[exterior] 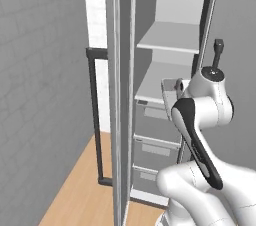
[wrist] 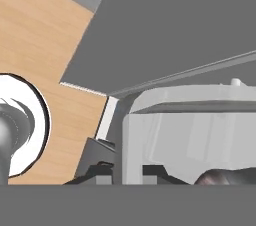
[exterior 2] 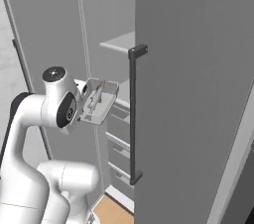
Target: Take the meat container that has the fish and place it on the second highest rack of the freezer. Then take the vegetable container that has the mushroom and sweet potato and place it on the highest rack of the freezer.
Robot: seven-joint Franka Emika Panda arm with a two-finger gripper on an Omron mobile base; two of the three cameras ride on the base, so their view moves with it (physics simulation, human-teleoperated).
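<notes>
The tool point(exterior 2: 91, 100) is clamped on the near rim of a pale-grey meat container point(exterior 2: 100, 100), held up in front of the open freezer point(exterior: 170, 70). In the right base view the container tilts, its open face turned toward the camera, and a small pale fish point(exterior 2: 95, 100) lies inside, nearly the tray's own colour. In the hand view the container point(wrist: 190, 135) sits right ahead of the tool, with wooden floor point(wrist: 45, 45) off to one side. The second highest rack point(exterior: 160, 81) lies just beyond the tool and the container, with grey drawer fronts point(exterior: 157, 120) directly under it. The highest rack point(exterior: 170, 37) sits above the tool, further in. The freezer door's dark bar handle point(exterior 2: 133, 114) stands beside the container, apart from it.
</notes>
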